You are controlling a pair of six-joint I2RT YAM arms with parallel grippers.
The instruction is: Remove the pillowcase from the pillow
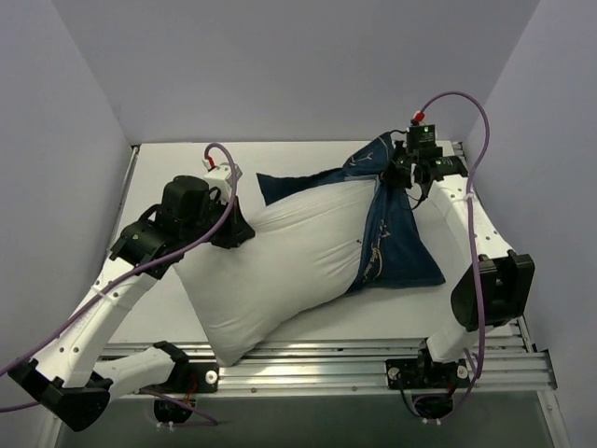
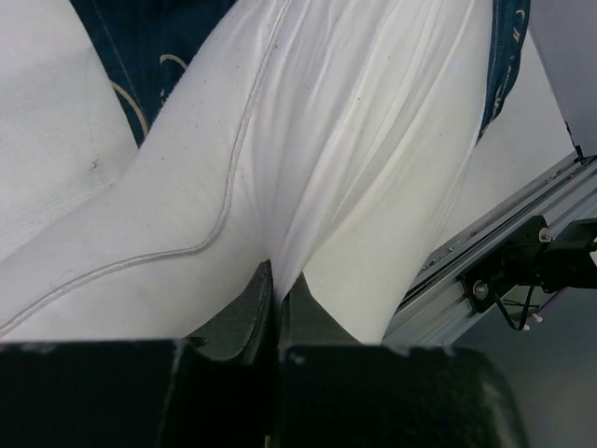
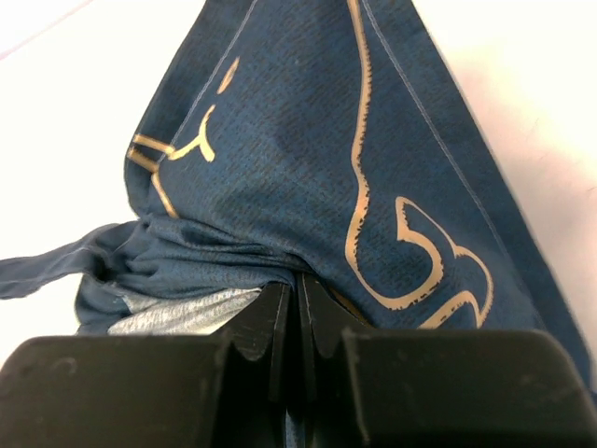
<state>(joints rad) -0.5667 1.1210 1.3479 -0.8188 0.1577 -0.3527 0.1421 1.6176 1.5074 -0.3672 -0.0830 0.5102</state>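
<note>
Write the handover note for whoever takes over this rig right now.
Left gripper: jaws shut on a fold of the pillow, at its left side.
Right gripper: jaws shut on the bunched pillowcase, at the far right of the table.
Positions: the pillow lies diagonally across the table, mostly bare. The pillowcase covers only its right end.
Done: most of the pillow is out.
Left: draw the two apart until the right end comes free, probably by pulling the pillowcase farther right while the left gripper holds the pillow.
</note>
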